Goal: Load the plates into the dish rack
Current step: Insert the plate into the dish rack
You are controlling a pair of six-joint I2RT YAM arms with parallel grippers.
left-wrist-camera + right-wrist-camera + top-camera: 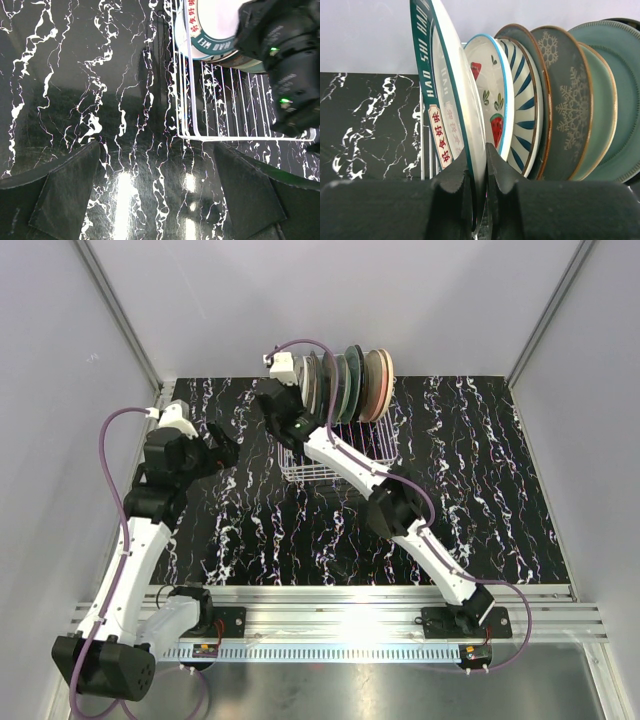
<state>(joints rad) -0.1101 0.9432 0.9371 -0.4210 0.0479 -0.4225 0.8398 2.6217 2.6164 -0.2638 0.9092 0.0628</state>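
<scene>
The white wire dish rack [345,462] stands at the back middle of the black marble table, with several plates [355,385] upright in a row. My right gripper [479,165] is shut on the rim of a white plate with a green lettered border [445,100], the leftmost in the row. Beside it stand a watermelon plate [492,95], a blue-striped plate [526,105], a grey snowflake plate [565,100] and green plates [607,100]. My left gripper [157,185] is open and empty, high over the table just left of the rack's corner [186,134].
The right arm [285,65] reaches over the rack's near side. Grey walls close the table at the back and sides. A metal rail [330,615] runs along the near edge. No loose plates show on the table.
</scene>
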